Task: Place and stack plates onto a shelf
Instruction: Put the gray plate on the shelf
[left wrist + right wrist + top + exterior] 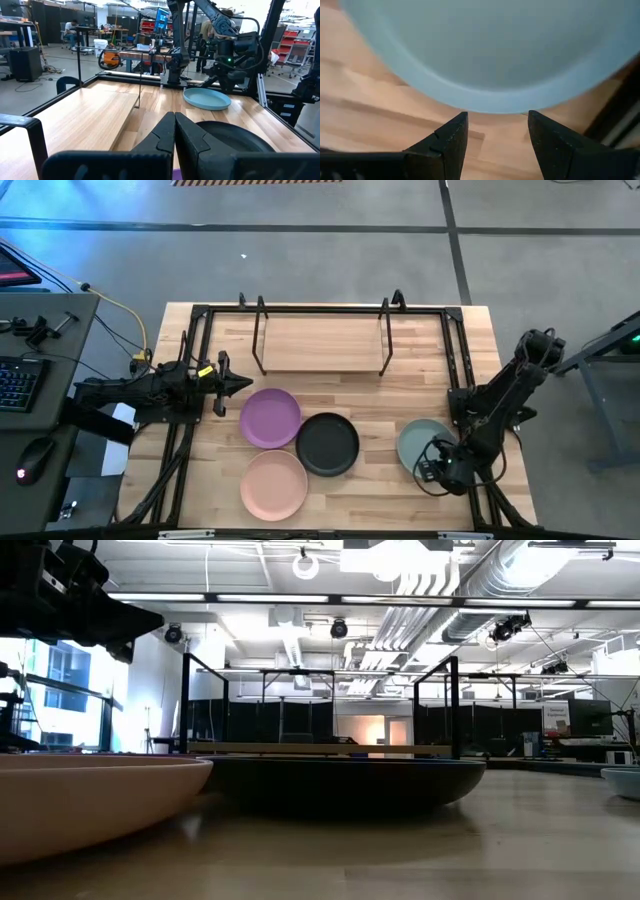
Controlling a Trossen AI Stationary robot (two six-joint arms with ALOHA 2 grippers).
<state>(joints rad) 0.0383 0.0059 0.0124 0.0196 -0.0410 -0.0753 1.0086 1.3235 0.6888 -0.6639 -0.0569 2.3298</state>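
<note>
- The right gripper (492,142) hangs low over the table with its fingers spread, just short of the rim of the blue-green plate (422,442). That plate lies flat near the right edge of the table (400,500). If the fingers close from here they likely catch only air or clip the rim and push the plate away.
- The plate is shallow and lies flat on the wood, so one finger probably has to slip under the edge. A descent too steep could jam the finger into the table.
- The left gripper (232,384) has its fingers pressed together and holds nothing, just beside the purple plate (270,418). A careless swing could knock that plate.
- The black plate (327,444) and the pink plate (274,485) lie close to the purple one, the rims almost touching. A nudge to one may shift the others.
- The shelf (322,342) stands bare at the far side of the table. Its wire legs could snag a plate carried in too low.
</note>
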